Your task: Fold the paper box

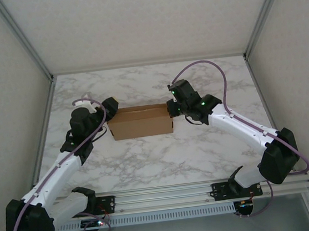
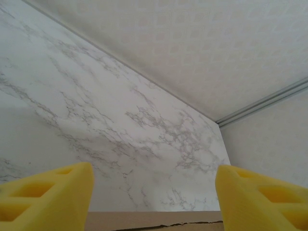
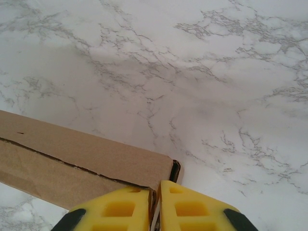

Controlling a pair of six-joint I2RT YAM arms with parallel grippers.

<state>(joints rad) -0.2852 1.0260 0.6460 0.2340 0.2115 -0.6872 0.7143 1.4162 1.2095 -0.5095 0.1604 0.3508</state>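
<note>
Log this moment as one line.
paper box: box-shaped, held above table | left hand: open, at box's left end | right hand: shut, pinching box's right-end edge

Lab test cell (white panels point(image 1: 143, 16), aluminium framing point(image 1: 24, 41), marble-look tabletop point(image 1: 165, 159)).

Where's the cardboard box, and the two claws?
paper box point(image 1: 141, 123): top external view, its middle.
left gripper point(image 2: 154, 190): left wrist view, gap between fingers.
right gripper point(image 3: 158, 188): right wrist view, between yellow fingertips.
</note>
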